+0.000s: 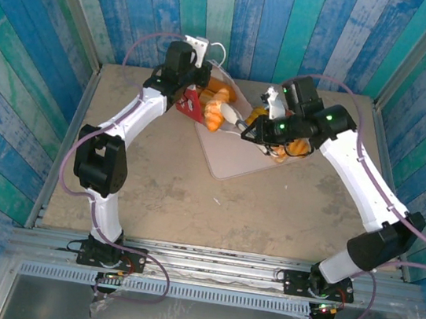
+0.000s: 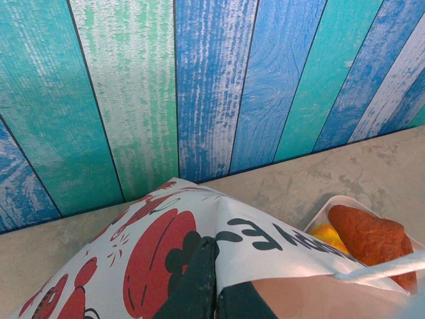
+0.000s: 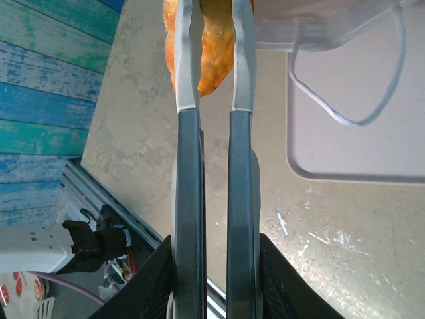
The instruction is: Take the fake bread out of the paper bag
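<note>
The paper bag (image 1: 192, 103) (image 2: 153, 246), white with red fruit print, is held up at the back of the table. My left gripper (image 1: 188, 85) (image 2: 214, 256) is shut on a fold of its wall. Golden fake bread (image 1: 216, 112) sits at the bag's mouth. My right gripper (image 1: 244, 129) (image 3: 214, 16) is shut on an orange piece of the bread (image 3: 214, 56), next to the bag's white cord handle (image 3: 372, 106). More bread (image 1: 294, 149) lies under the right arm. A reddish-brown wedge (image 2: 368, 236) and a yellow piece (image 2: 328, 235) show beside the bag.
A flat pale square tray (image 1: 232, 162) (image 3: 358, 143) (image 2: 330, 205) lies under and in front of the bag. Blue and green plank walls (image 2: 199, 86) close in the back and sides. A metal rail (image 1: 207, 260) runs along the near edge.
</note>
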